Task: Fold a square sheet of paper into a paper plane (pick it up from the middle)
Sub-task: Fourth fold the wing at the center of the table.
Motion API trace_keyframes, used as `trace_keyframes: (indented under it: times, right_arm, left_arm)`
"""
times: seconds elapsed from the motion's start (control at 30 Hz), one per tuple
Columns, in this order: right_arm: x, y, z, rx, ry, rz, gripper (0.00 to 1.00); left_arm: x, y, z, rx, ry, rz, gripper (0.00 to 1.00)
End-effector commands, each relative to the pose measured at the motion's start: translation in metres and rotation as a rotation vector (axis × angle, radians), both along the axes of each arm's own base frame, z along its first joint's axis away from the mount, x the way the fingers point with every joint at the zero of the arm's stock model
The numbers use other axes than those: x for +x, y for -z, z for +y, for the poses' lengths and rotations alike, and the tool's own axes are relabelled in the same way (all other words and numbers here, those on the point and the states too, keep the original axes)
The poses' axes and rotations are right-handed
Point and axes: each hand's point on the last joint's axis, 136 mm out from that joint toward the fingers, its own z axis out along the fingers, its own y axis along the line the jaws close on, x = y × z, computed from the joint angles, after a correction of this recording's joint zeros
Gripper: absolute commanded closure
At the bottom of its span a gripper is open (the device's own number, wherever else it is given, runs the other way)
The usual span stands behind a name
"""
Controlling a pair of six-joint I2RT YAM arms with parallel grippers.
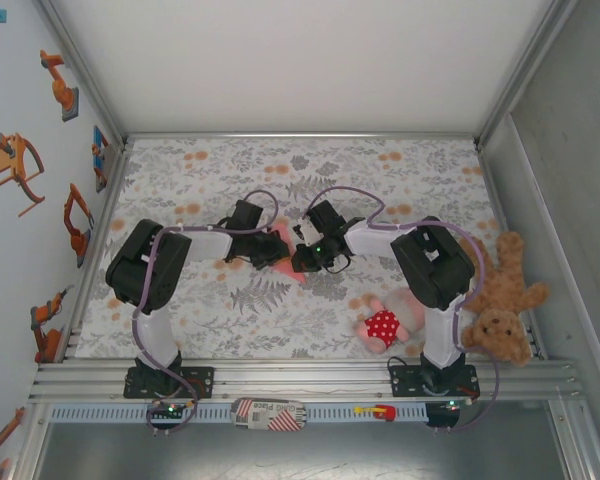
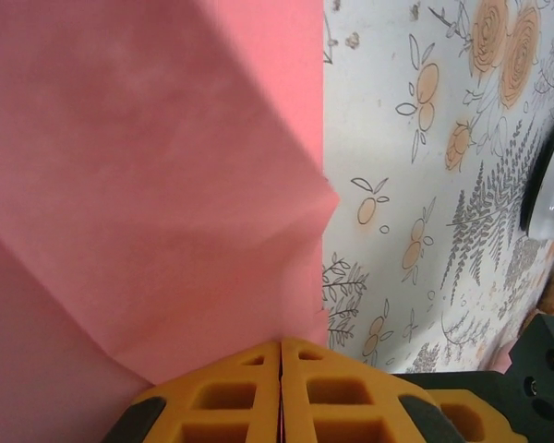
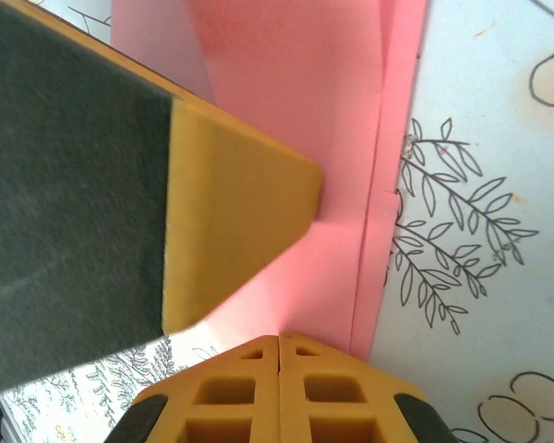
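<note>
Both my arms bend inward at the elbow and meet at the middle of the table (image 1: 380,180). My left claw (image 2: 280,355) is pressed closed on an edge of the folded pink sheet of paper (image 2: 148,185). My right claw (image 3: 279,346) also pinches it. The far side has free room. A doll (image 1: 385,325) and a teddy bear (image 1: 500,300) lie near right.

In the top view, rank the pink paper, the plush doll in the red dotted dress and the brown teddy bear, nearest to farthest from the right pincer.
1. pink paper, at the tips of the right pincer.
2. plush doll, toward the near edge, by the right arm.
3. brown teddy bear, at the far right edge.
</note>
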Motion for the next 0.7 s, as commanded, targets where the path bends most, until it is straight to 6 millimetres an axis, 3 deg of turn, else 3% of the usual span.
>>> trace_keyframes:
  times: [0.0, 0.2, 0.33, 0.67]
  right_arm:
    - [-0.038, 0.046, -0.048, -0.23, 0.014, 0.136, 1.0]
    - [-0.044, 0.056, -0.058, -0.271, 0.015, 0.149, 1.0]
    - [-0.044, 0.057, -0.061, -0.28, 0.019, 0.149, 1.0]
    - [-0.042, 0.053, -0.057, -0.261, 0.031, 0.141, 1.0]
  left_arm:
    - [0.014, 0.019, 0.035, 0.128, -0.036, 0.012, 0.9]
    - [0.05, 0.016, 0.061, 0.18, -0.075, -0.003, 0.9]
    - [0.068, 0.026, 0.081, 0.197, -0.106, 0.012, 0.9]
    - [0.088, 0.036, 0.122, 0.224, -0.172, 0.028, 0.9]
